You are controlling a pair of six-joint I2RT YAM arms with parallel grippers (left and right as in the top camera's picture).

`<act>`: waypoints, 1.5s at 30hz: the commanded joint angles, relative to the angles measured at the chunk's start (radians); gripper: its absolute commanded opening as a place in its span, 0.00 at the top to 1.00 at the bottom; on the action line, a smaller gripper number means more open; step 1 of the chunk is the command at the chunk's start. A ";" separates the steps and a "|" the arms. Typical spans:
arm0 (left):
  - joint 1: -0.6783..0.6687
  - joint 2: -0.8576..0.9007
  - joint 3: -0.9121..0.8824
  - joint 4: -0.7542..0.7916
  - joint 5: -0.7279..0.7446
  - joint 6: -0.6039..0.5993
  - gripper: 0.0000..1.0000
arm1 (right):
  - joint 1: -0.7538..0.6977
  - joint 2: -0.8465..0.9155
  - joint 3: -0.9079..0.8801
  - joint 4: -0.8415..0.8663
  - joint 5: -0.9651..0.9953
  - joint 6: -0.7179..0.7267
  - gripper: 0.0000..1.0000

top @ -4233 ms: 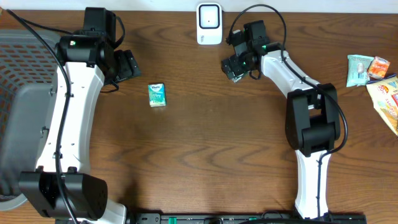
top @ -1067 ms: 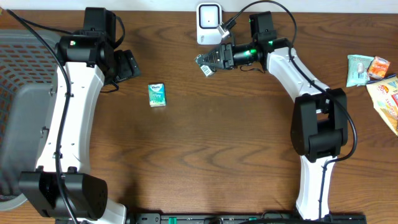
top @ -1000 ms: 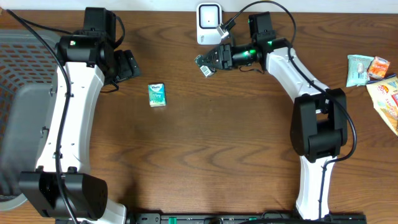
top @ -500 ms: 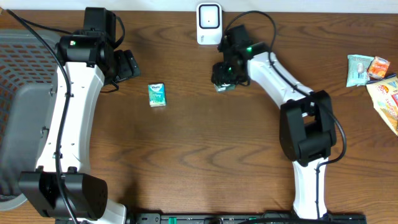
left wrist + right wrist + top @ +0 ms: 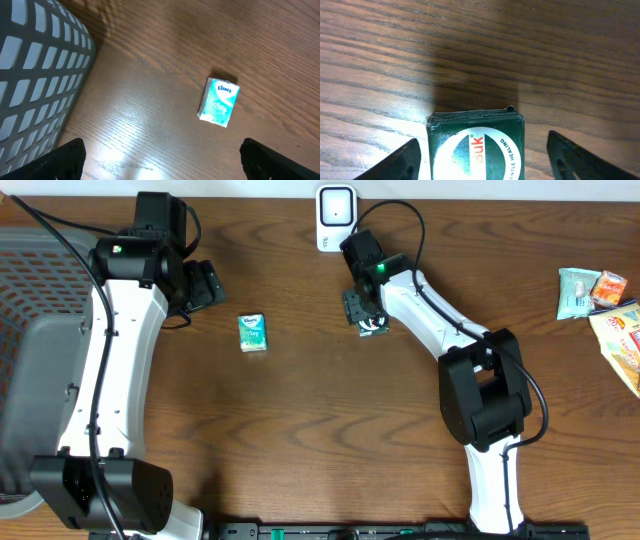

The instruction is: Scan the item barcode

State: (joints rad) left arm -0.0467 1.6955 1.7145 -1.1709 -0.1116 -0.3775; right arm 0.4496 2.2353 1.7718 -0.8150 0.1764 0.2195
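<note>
A dark green box (image 5: 475, 145) with a white round label lies on the wood table, just below and right of the white barcode scanner (image 5: 337, 218). My right gripper (image 5: 481, 162) straddles the box from above with its jaws open. There is a gap between the box and each finger. In the overhead view the same gripper (image 5: 364, 312) covers most of the box (image 5: 374, 329). My left gripper (image 5: 162, 167) is wide open over bare table at the left, holding nothing. A teal Kleenex pack (image 5: 219, 102) lies ahead of it.
A grey slotted basket (image 5: 35, 75) fills the table's left side (image 5: 30, 330). The Kleenex pack (image 5: 253, 333) lies between the two arms. Several snack packets (image 5: 600, 295) sit at the far right edge.
The right arm swung the green box away from the scanner and down to the table. Its jaws have widened and the box now lies free between them. The left arm has not moved.
</note>
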 commanded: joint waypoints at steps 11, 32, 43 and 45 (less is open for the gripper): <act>0.003 0.005 0.002 -0.003 -0.016 0.002 0.02 | -0.030 -0.029 0.001 0.011 -0.074 0.007 0.12; 0.003 0.005 0.002 -0.003 -0.016 0.002 0.02 | -0.063 -0.029 0.001 -0.064 -0.356 -0.058 0.54; 0.003 0.005 0.002 -0.003 -0.016 0.002 0.02 | -0.018 -0.061 0.003 -0.155 -0.378 -0.127 0.62; 0.003 0.005 0.002 -0.003 -0.016 0.002 0.02 | -0.018 -0.089 0.005 -0.168 -0.378 -0.127 0.62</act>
State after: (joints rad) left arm -0.0467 1.6955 1.7145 -1.1709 -0.1116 -0.3775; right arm 0.4301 2.2288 1.7718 -0.9722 -0.1894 0.1104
